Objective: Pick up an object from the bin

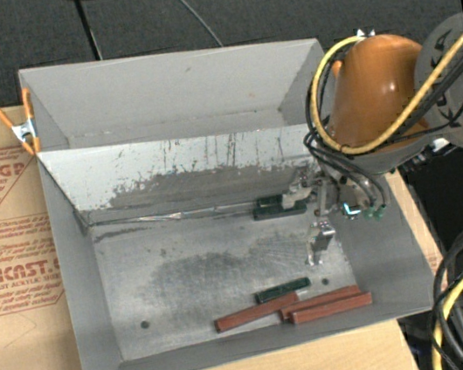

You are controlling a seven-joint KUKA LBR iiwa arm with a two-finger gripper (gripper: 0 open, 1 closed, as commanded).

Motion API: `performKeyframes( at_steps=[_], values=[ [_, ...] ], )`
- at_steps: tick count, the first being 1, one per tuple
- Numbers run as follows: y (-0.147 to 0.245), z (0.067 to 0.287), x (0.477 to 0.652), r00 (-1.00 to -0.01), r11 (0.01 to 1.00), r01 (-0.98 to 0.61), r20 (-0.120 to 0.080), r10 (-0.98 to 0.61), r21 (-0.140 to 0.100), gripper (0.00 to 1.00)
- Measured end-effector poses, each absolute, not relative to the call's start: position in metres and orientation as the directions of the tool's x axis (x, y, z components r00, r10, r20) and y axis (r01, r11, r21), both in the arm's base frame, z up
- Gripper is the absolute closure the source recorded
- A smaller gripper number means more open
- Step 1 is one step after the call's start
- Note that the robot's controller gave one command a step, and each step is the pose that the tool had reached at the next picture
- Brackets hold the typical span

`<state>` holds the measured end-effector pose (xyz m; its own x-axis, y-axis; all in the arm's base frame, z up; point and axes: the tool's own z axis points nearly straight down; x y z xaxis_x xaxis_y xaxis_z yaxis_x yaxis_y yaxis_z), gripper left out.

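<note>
Plainly, the gripper point(312, 219) hangs low inside the grey bin point(79, 277) with its jaws apart and nothing between them. Just beside its far finger, on the side away from the arm, lies a dark green block point(268, 209). It looks small, stiff and light, best pinched across its narrow width. From the gripper toward the bin's near wall lie a short dark bar point(282, 290) and three reddish-brown sticks point(253, 315), touching one another. These are probably rigid and light, and likely to tip unless taken near mid-length. Whether the far finger touches the block is hard to make out, since the block's pale end merges with it. The orange cover point(375, 92) and cables hide the wrist and the floor beneath
</note>
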<state>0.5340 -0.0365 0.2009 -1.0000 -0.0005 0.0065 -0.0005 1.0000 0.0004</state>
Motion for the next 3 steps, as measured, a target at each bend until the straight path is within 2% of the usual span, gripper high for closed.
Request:
performKeyframes(
  at_steps=[1,2,3],
  values=[
    [-0.036,0.205,0.536,-1.0,1.0,-0.001,-0.001,-0.001,0.0,0.0],
    [-0.031,0.166,0.524,-0.998,0.998,-0.061,-0.008,-0.061,-0.001,0.0],
    [-0.029,0.124,0.506,-0.977,0.977,-0.212,-0.001,-0.212,0.0,0.0]
  ],
)
